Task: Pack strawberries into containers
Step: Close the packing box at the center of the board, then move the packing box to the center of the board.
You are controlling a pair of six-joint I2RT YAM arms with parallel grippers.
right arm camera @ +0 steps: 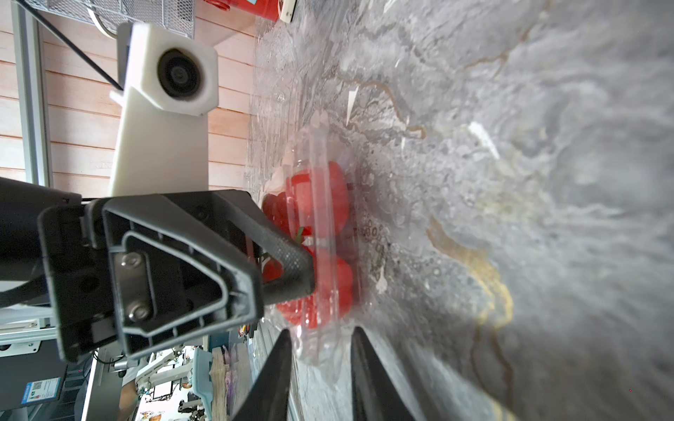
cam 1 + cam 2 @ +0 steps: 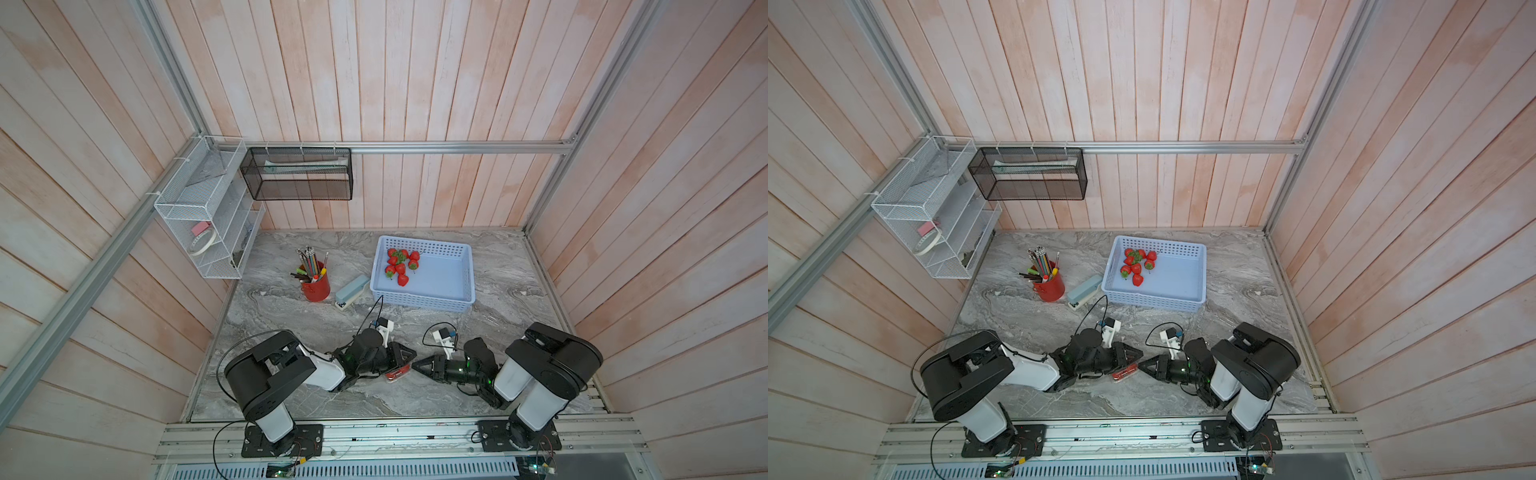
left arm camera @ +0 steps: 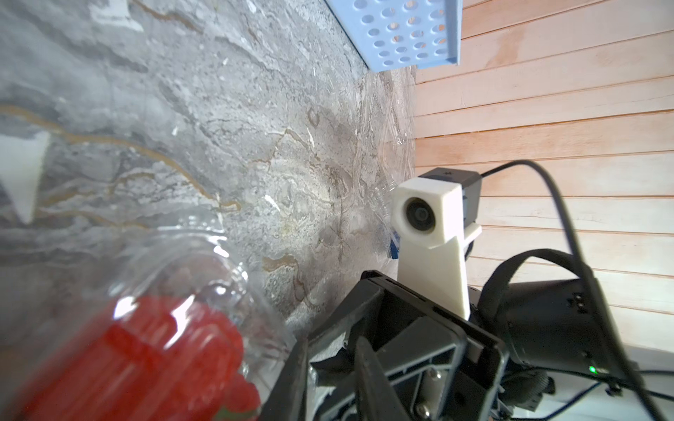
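As seen in both top views, found container (image 2: 395,374) (image 2: 1124,372) of strawberries (image 1: 317,204) on tabletop (image 2: 291,328) between claws. Noted left claw (image 1: 308,271) closed, tip against it; right claw (image 1: 319,339) parted, straddling its end.

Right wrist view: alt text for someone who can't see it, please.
A clear container of red strawberries lies on the grey marble table, with the shut left gripper against it. The dark fingers of the right gripper stand apart either side of its end.

Front centre: left gripper (image 2: 1135,357), right gripper (image 2: 1145,367) flank berry-filled container (image 2: 1124,371), grip unclear; strawberries (image 2: 1137,266) in basket (image 2: 1201,270).
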